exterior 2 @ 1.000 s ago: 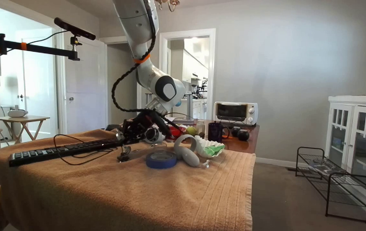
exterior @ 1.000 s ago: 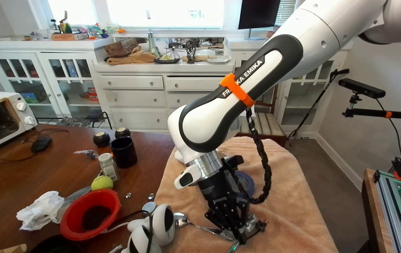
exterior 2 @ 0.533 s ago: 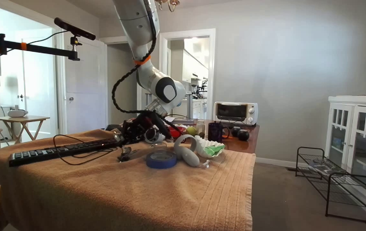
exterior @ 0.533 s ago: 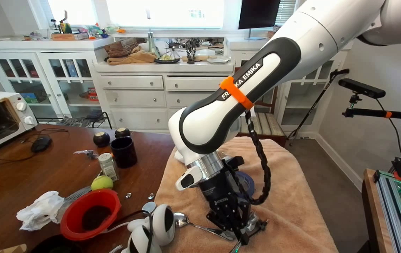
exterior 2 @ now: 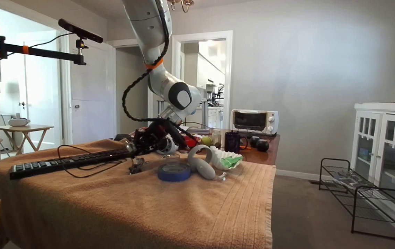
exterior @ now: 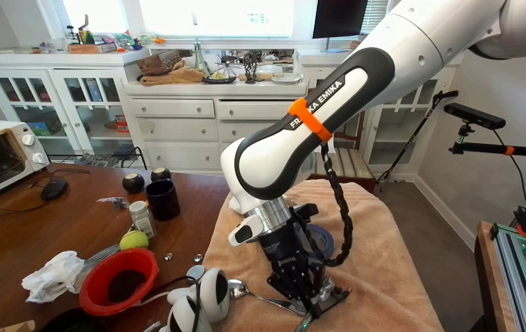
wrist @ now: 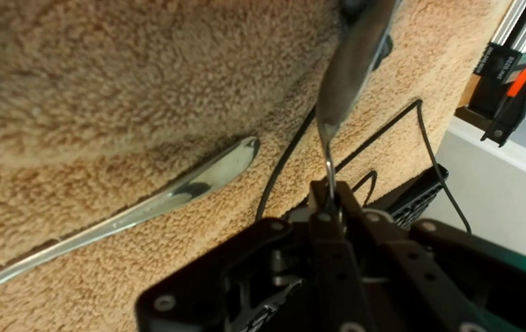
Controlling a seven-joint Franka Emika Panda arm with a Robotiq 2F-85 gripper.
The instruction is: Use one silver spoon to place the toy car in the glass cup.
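My gripper (exterior: 313, 314) is low over the tan towel, shut on the thin stem of a silver spoon (wrist: 350, 69); its jaws (wrist: 332, 186) pinch the stem in the wrist view. The spoon's broad end points away from the jaws. A small dark object, perhaps the toy car (exterior 2: 136, 166), lies by that broad end; the spoon mostly covers it in the wrist view. The second silver spoon (exterior: 267, 299) lies on the towel beside the gripper; its tip shows in the wrist view (wrist: 170, 198). The clear glass cup (exterior 2: 172, 158) stands at the blue tape ring, out of the wrist view.
A black keyboard (exterior 2: 72, 162) with a loose cable lies beside the gripper. A blue tape ring (exterior 2: 174, 173) and a white controller (exterior 2: 205, 169) are on the towel. More white controllers (exterior: 214, 295), a red bowl (exterior: 145, 269) and a black mug (exterior: 162, 200) stand nearby.
My gripper and the held spoon have shifted slightly. The small dark object sits a little farther right in an exterior view, and the spoon's broad end covers more of it.
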